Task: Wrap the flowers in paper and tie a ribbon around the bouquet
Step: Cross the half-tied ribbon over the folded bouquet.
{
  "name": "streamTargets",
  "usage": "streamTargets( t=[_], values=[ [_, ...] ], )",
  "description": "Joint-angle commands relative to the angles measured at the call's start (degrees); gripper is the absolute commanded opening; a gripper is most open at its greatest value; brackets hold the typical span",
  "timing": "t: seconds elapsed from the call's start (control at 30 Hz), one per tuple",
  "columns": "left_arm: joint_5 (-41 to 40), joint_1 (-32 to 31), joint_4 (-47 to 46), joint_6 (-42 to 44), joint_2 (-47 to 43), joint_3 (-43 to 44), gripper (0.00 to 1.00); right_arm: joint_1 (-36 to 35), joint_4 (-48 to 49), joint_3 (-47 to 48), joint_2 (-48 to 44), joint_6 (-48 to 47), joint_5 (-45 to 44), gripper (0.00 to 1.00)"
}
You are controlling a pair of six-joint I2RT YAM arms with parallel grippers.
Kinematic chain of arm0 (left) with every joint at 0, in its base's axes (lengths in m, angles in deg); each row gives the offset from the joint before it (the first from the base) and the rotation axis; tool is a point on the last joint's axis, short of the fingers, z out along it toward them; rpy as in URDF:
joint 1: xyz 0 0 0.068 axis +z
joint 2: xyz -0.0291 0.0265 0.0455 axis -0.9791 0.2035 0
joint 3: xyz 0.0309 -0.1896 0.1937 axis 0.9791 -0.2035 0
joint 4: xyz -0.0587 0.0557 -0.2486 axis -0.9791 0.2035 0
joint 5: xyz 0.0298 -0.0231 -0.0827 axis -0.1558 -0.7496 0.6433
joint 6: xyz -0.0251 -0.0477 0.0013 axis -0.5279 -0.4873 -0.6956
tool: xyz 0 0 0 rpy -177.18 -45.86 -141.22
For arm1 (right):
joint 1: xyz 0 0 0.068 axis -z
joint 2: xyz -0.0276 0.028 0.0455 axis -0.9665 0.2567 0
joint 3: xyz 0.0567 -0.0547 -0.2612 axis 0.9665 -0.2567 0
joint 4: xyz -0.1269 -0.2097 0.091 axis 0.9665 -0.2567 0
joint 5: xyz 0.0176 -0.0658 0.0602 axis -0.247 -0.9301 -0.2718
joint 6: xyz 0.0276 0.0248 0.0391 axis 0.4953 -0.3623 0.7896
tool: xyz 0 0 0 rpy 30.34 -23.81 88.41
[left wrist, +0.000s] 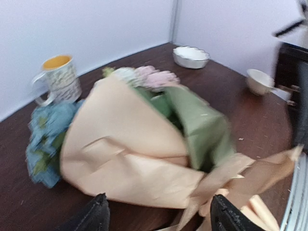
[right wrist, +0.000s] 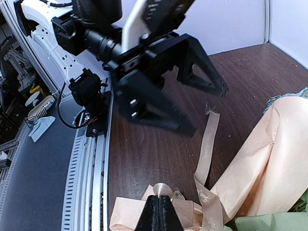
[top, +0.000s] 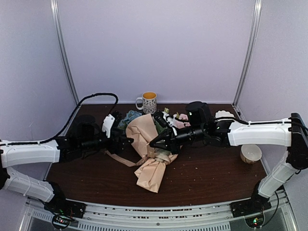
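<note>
Right fingers [right wrist: 159, 214] pressed together at ribbon [right wrist: 208, 144]/paper edge, pinch unclear; left fingers [left wrist: 226, 219] spread just beside bouquet [top: 153, 144], which lies on its side at ctr of table [top: 211, 168].

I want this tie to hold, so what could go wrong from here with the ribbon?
The thin peach ribbon trails loose beside the peach-tan and green paper cone of flowers, no knot visible. The left jaws stand open, so only the shut right jaws seem to pinch it; it could slip. A pull might drag the cone.
</note>
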Motion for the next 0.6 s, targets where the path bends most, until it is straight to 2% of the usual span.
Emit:
streamTargets(
  t=[0.0, 0.07, 0.17, 0.4, 0.57],
  values=[
    [-13.1, 10.1, 13.4, -14.8, -2.4, -0.1, 0.75, 0.2, 1.0, -0.1, 0.3, 0.8, -0.5, 0.00],
    [-14.2, 16.5, 16.3, -18.2, -1.7, -1.5, 0.75, 0.2, 1.1, 0.1, 0.7, 1.0, -0.5, 0.00],
    [-12.1, 21.3, 17.1, -19.1, 1.2, -3.3, 0.79, 0.2, 0.4, 0.7, 1.0, 1.2, -0.7, 0.00],
    [-7.1, 21.8, 15.5, -17.1, 14.6, -1.5, 0.76, 0.2, -0.6, 1.3, 1.4, 1.1, -0.6, 0.00],
    [-4.1, 21.8, 9.9, -14.9, 19.1, -0.7, 0.71, 0.2, -1.3, 1.4, 1.6, 1.2, -1.1, 0.00]
  ],
)
